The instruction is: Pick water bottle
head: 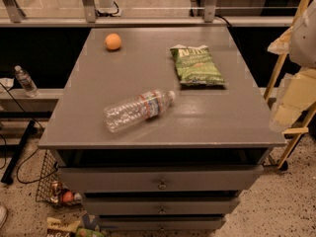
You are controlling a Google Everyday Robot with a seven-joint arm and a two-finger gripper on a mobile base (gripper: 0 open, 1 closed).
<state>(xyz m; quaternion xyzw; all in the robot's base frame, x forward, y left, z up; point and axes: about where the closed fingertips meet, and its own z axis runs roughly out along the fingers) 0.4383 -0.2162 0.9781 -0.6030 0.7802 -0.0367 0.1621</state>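
The water bottle [138, 110] is clear, ribbed plastic with a red, white and blue label near its neck. It lies on its side on the grey table top [98, 83], near the front and left of centre, with its cap pointing right and slightly away. My gripper [289, 105] shows as pale yellowish parts at the right edge of the view. It is beyond the table's right side, well apart from the bottle, and holds nothing that I can see.
A green chip bag [197, 65] lies right of the bottle, further back. An orange [113, 41] sits at the back left. A small white-capped bottle [24, 81] stands on a ledge left of the table. Drawers [162, 184] face me. A wire basket [54, 184] sits on the floor.
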